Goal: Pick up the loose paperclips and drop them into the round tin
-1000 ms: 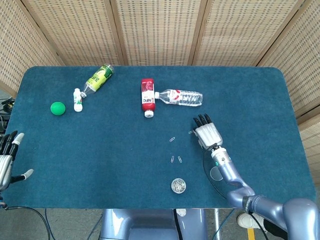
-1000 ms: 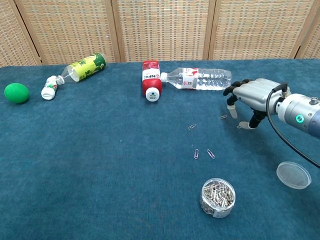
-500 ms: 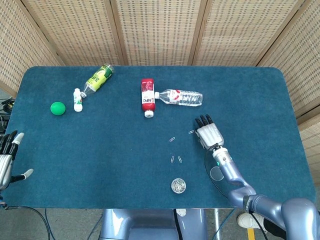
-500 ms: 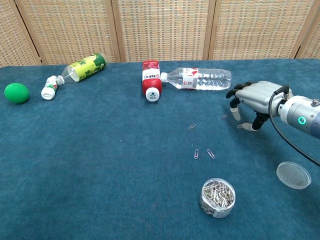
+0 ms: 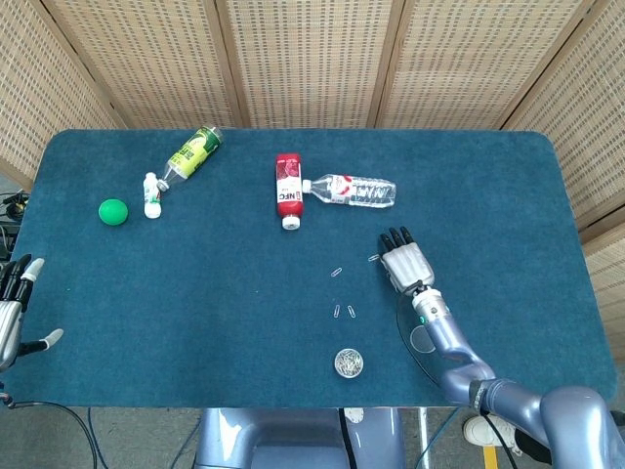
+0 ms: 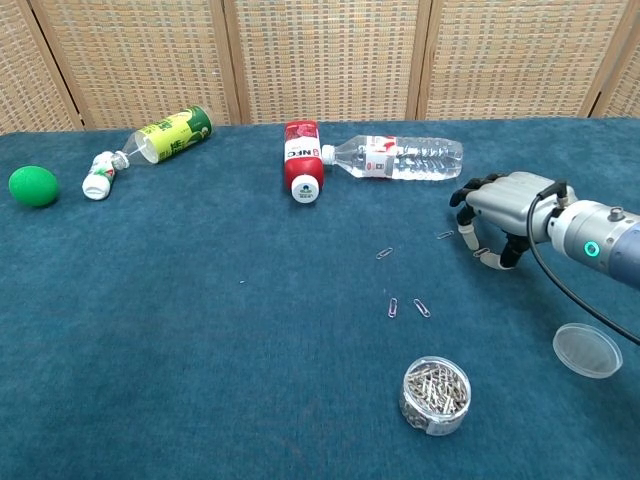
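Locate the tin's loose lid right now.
In the chest view the clear lid lies at the table's near right, to the right of the round tin and in front of the right hand.

Head view: high, steep downward look, whole table (image 5: 117, 293) framed, near edge at bottom, wicker screens (image 5: 303, 59) at far side.
Chest view: low, near table's near edge, shallow forward angle, closer in.
Shared: bottles, green ball (image 6: 33, 186), paperclips, round tin (image 6: 435, 395), right hand (image 6: 500, 205).
Left hand (image 5: 12, 313): head view only, near-left corner.
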Robot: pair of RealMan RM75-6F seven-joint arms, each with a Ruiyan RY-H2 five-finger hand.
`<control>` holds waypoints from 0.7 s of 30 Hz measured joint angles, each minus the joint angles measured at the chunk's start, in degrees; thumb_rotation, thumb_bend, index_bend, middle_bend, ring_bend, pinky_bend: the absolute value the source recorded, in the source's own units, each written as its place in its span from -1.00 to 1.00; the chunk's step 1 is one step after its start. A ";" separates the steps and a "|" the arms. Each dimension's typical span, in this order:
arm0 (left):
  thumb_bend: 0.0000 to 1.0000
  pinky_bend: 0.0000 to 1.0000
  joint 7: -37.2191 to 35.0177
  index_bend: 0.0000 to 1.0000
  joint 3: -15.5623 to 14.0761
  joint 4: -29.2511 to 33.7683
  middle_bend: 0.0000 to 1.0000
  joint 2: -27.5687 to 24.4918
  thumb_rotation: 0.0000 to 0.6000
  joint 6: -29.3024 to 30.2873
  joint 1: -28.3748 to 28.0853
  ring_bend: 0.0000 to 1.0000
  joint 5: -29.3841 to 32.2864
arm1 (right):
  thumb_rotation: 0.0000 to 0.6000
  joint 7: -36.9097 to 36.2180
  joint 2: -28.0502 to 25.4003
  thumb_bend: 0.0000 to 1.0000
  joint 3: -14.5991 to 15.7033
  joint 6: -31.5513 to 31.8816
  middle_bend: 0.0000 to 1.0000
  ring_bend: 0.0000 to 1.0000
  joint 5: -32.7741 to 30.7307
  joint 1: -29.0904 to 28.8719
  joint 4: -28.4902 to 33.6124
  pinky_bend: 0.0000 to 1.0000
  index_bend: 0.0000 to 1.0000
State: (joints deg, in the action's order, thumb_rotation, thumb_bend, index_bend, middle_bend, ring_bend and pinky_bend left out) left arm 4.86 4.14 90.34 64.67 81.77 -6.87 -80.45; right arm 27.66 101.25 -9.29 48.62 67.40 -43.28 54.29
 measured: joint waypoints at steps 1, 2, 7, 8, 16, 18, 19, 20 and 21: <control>-1.00 -1.00 0.01 -1.00 0.01 -0.02 -1.00 0.03 1.00 0.00 -0.02 -1.00 0.00 | 1.00 0.35 0.03 -0.30 -0.05 -0.14 -0.79 -1.00 -0.22 -0.05 -0.02 -0.86 0.05; -1.00 -1.00 0.04 -1.00 0.02 -0.03 -1.00 0.05 1.00 0.01 -0.03 -1.00 0.01 | 1.00 0.58 0.03 -0.30 -0.06 -0.17 -0.79 -1.00 -0.28 -0.09 -0.03 -0.86 0.09; -1.00 -1.00 0.09 -1.00 0.04 -0.04 -1.00 0.09 1.00 -0.06 -0.06 -1.00 0.11 | 1.00 0.80 -0.08 -0.20 -0.01 0.21 -0.79 -1.00 -0.19 -0.06 -0.03 -0.85 0.27; -1.00 -1.00 0.14 -1.00 0.03 -0.01 -1.00 0.10 1.00 -0.08 -0.08 -1.00 0.11 | 1.00 0.78 -0.12 -0.18 -0.01 0.23 -0.79 -1.00 -0.19 -0.05 0.00 -0.84 0.27; -1.00 -1.00 0.37 -1.00 -0.09 0.17 -1.00 0.11 1.00 0.13 -0.03 -1.00 -0.13 | 1.00 0.40 -0.68 -0.13 -0.02 1.13 -0.79 -1.00 0.23 0.16 0.67 -0.84 0.29; -1.00 -1.00 0.38 -1.00 -0.10 0.19 -1.00 0.10 1.00 0.18 -0.02 -1.00 -0.15 | 1.00 0.23 -1.11 -0.13 -0.01 1.63 -0.79 -1.00 0.63 0.21 1.43 -0.83 0.29; -1.00 -1.00 0.35 -1.00 -0.10 0.21 -1.00 0.09 1.00 0.18 -0.01 -1.00 -0.16 | 1.00 0.16 -1.48 -0.13 -0.01 1.96 -0.79 -1.00 0.93 0.24 2.12 -0.83 0.29; -1.00 -1.00 0.30 -1.00 -0.11 0.21 -1.00 0.06 1.00 0.18 -0.01 -1.00 -0.17 | 1.00 0.12 -1.80 -0.13 0.00 2.23 -0.79 -1.00 1.18 0.26 2.74 -0.83 0.29; -1.00 -1.00 0.28 -1.00 -0.12 0.20 -1.00 0.06 1.00 0.18 0.00 -1.00 -0.18 | 1.00 0.08 -2.16 -0.13 0.02 2.54 -0.79 -1.00 1.46 0.28 3.47 -0.83 0.29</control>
State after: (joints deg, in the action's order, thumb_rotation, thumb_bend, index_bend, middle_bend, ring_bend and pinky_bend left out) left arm 5.14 4.02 90.55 64.73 81.95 -6.87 -80.63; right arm 27.74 99.09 -9.27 51.16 68.86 -43.00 57.76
